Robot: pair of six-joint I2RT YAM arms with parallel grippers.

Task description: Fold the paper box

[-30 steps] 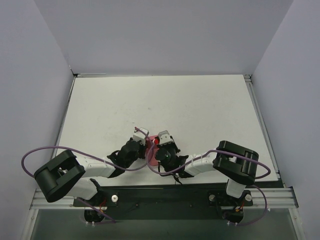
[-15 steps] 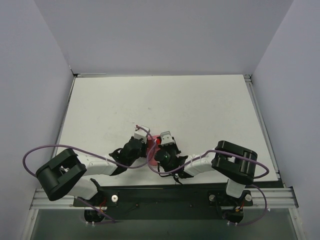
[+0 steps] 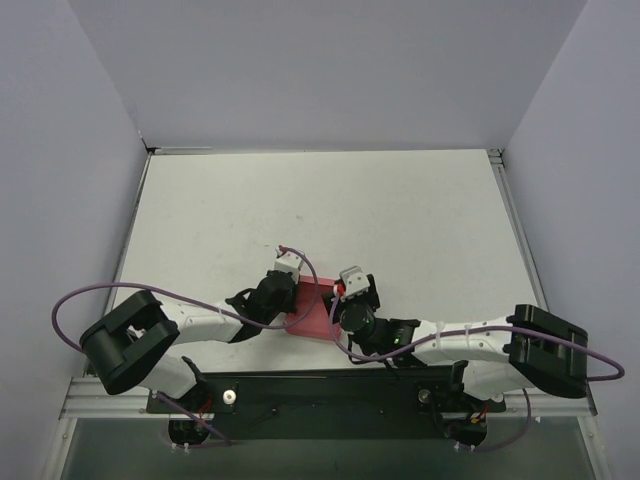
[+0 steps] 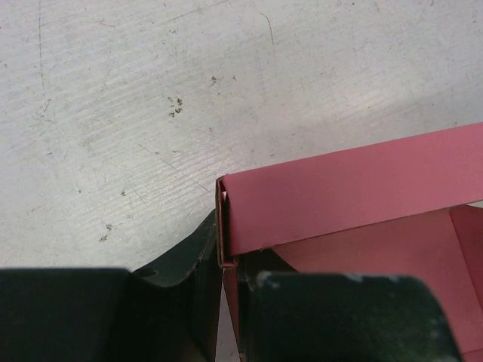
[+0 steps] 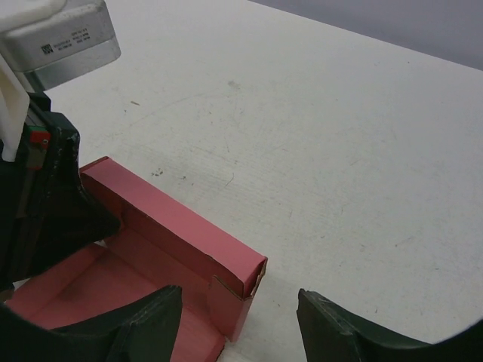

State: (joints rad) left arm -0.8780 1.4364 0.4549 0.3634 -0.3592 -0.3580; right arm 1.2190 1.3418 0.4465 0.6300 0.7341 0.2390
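Note:
The paper box [image 3: 312, 312] is a pink-red card tray with raised walls, lying on the white table [image 3: 400, 220] near the front edge between both arms. My left gripper [image 3: 294, 308] is shut on the box's left end wall; in the left wrist view the thin card edge [image 4: 223, 226] stands pinched between the dark fingers [image 4: 173, 302]. My right gripper [image 5: 241, 326] is open, its fingers [image 5: 143, 324] standing either side of the box's right corner [image 5: 245, 283] without touching it. The long far wall [image 5: 173, 226] stands folded upright.
Purple cables loop from both arms near the front edge [image 3: 70, 310]. Grey walls enclose the table on three sides. The left arm's wrist camera housing [image 5: 64, 38] sits close to the box's left end.
My right gripper has opened and let go of the box, and the right arm has stretched out rightwards. The box shows more fully. The left gripper keeps its grip.

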